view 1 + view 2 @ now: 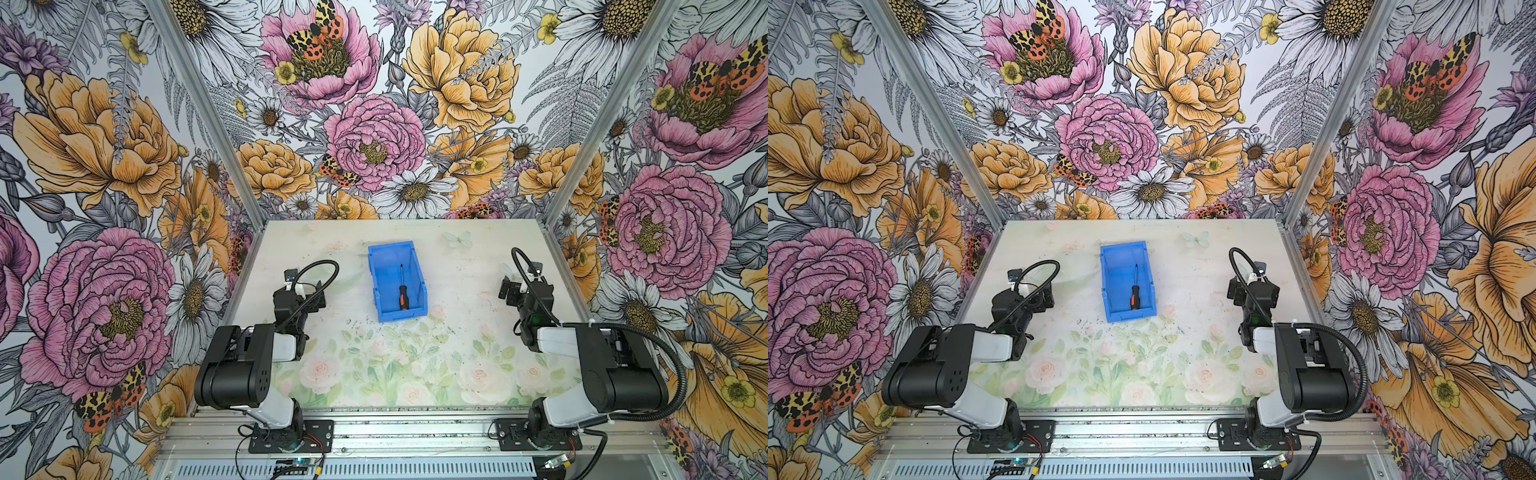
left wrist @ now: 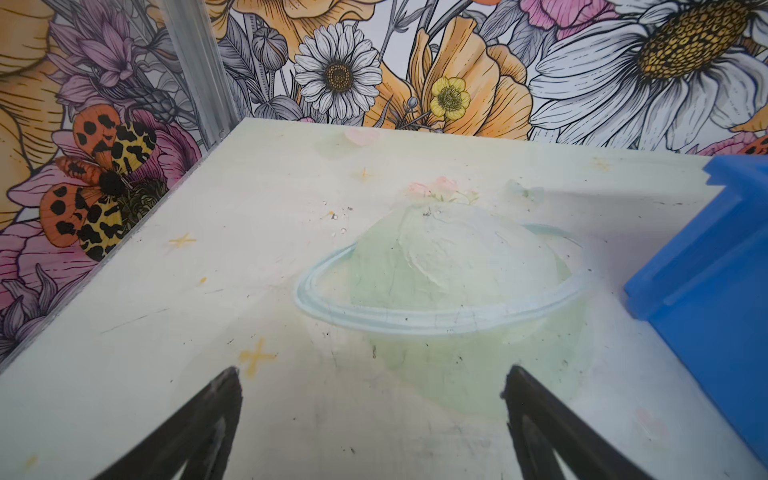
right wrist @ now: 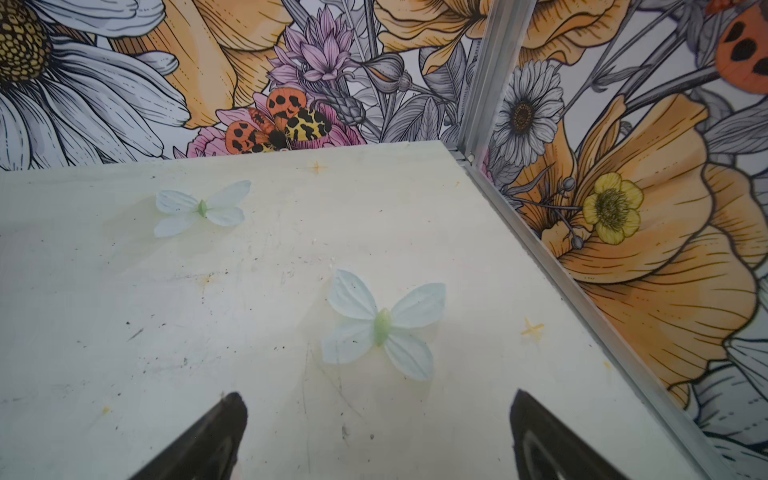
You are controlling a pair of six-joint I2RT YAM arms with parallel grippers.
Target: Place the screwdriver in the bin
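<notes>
Floral tabletop (image 1: 457, 286); screwdriver (image 1: 402, 296) in bin (image 1: 375, 282). Arms (image 1: 245, 365) folded w/ left gripper (image 2: 371, 374), right gripper (image 3: 377, 395) apart, empty.

From my seat the bin (image 1: 377, 282) reads as smooth moulded blue plastic with a soft sheen. The screwdriver (image 1: 402, 291) has a thin dark metal shaft and a black-and-orange handle that looks like plastic. The table (image 1: 465, 286) looks to me like a matt, pale printed sheet, scuffed and speckled with dark grit, and the corner post (image 3: 484, 83) is ribbed, satin-bright metal.
</notes>
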